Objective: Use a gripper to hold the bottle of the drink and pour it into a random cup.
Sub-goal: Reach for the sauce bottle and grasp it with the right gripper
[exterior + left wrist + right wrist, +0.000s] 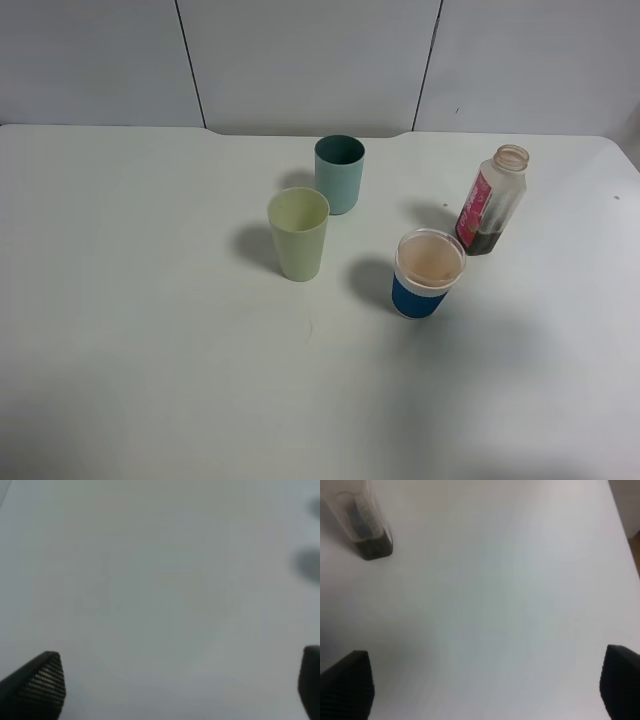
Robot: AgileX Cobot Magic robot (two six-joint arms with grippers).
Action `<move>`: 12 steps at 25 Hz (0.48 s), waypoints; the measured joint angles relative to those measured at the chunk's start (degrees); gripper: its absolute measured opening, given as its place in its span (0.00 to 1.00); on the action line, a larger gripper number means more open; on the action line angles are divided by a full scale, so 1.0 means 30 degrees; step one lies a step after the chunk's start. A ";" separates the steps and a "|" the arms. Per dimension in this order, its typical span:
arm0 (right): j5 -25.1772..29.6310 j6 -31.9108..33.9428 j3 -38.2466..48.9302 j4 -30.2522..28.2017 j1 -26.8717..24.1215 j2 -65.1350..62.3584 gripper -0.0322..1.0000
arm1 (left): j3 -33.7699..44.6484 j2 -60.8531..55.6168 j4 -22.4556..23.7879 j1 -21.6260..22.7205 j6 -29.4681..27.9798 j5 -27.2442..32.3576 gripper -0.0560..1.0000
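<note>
- The white flat table (150, 380) fills nearly the whole scene, and everything stands on it.
- Grey wall panels (300, 60) with dark seams run along the table's far edge.
- My right gripper (485, 677) hangs over bare tabletop. Its two black ribbed fingers (350, 682) are spread wide with nothing between them, so it is open and empty.
- My left gripper (177, 680) is over bare tabletop too. Its black fingers (45, 680) are wide apart and hold nothing.
- A pale yellow-green plastic cup (298, 235), tall and tapered, stands upright near the middle of the table, the leftmost of the three cups.
- A teal plastic cup (340, 175) stands upright just beyond it, slightly to the right and farther away.
- The short cup with a blue lower body, a white band at the rim and a pale inside (428, 275) stands upright to the right of both, nearest of the three.
- The small clear plastic bottle with a pink-red label and a wide capless neck (492, 200) stands on its base just right of and behind the blue cup. I cannot tell whether they touch. My right wrist view shows only its lower part (365, 525), well apart from my fingers.
- The dark reddish-brown drink (484, 241) sits low in the bottle, covering just the bottom.
</note>
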 joint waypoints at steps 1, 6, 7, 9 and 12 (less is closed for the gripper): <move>-0.0299 0.0140 0.0000 -0.0021 0.0000 0.0432 0.88 | 0.0000 0.0000 0.0000 0.0000 0.0000 0.0000 0.93; -0.1266 0.0342 -0.0015 -0.0046 0.0000 0.3134 0.87 | 0.0000 0.0000 0.0000 0.0000 0.0000 0.0000 0.93; -0.1565 0.0342 -0.0015 -0.0046 0.0000 0.3703 0.87 | 0.0000 0.0000 0.0000 0.0000 0.0000 0.0000 0.93; -0.2307 0.0342 -0.0015 0.0075 0.0000 0.4655 0.87 | 0.0000 0.0000 0.0000 0.0000 0.0000 0.0000 0.93; -0.3608 0.0382 -0.0015 0.0097 0.0605 0.6036 0.88 | 0.0000 0.0000 0.0000 0.0000 0.0000 0.0000 0.93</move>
